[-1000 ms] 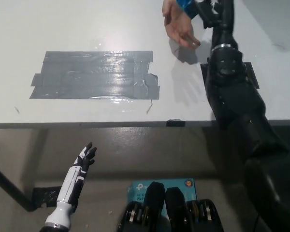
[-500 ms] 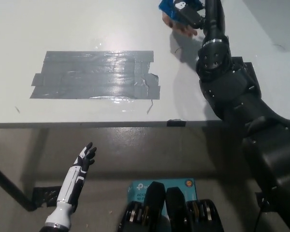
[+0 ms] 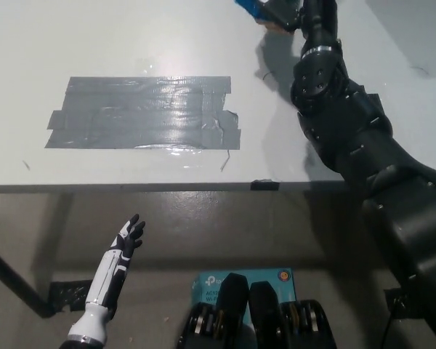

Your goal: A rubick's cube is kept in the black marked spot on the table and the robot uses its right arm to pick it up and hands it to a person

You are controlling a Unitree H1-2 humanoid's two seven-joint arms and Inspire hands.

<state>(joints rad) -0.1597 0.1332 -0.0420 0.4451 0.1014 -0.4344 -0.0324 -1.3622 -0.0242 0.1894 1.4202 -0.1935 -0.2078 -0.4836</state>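
The table (image 3: pixel 94 36) before me looks smooth and matt, pale grey. The grey tape patch (image 3: pixel 144 113) on it is glossy and wrinkled, with bright reflections. My right arm (image 3: pixel 349 138) has black shells like hard plastic, half-matt. My left hand (image 3: pixel 123 247) looks like black and white plastic.

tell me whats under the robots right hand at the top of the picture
The right hand sits over a blue object and a sliver of a person's hand, above the table. The picture's edge and the hand hide the rest.
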